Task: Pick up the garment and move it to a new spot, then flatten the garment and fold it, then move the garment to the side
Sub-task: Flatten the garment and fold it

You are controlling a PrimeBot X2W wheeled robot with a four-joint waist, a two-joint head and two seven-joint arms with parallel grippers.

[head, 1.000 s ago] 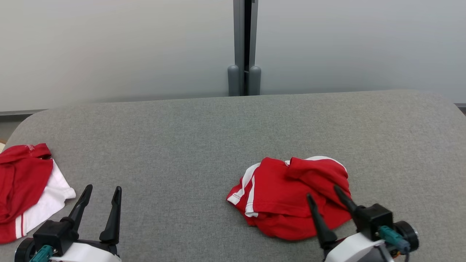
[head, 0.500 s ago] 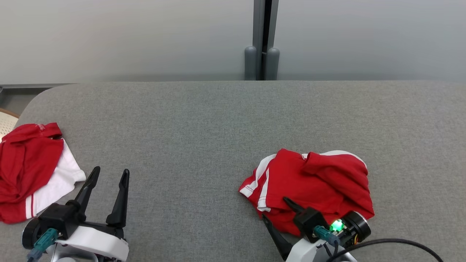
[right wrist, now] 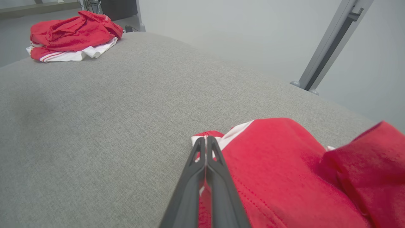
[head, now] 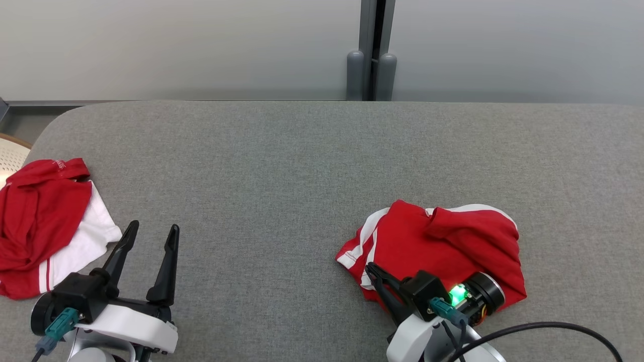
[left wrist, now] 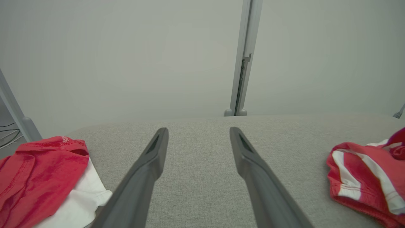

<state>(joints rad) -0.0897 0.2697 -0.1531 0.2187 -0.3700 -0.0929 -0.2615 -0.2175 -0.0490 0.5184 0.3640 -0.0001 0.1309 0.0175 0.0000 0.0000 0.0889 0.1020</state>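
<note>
Garment (head: 453, 241), red, white-striped, crumpled, edge under shut, empty right tool (head: 371, 269)

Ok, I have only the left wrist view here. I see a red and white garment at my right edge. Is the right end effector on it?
Observer: No. In the right wrist view the right end effector is shut empty over the white-striped edge of the garment.
Operator: Is the garment lifted from the table?
Observer: No. The head view shows it lying on the grey table.
Operator: What shape has it? I see only one edge.
Observer: In the head view it is a crumpled heap, mostly red, with a white band along its far edge too.
</note>
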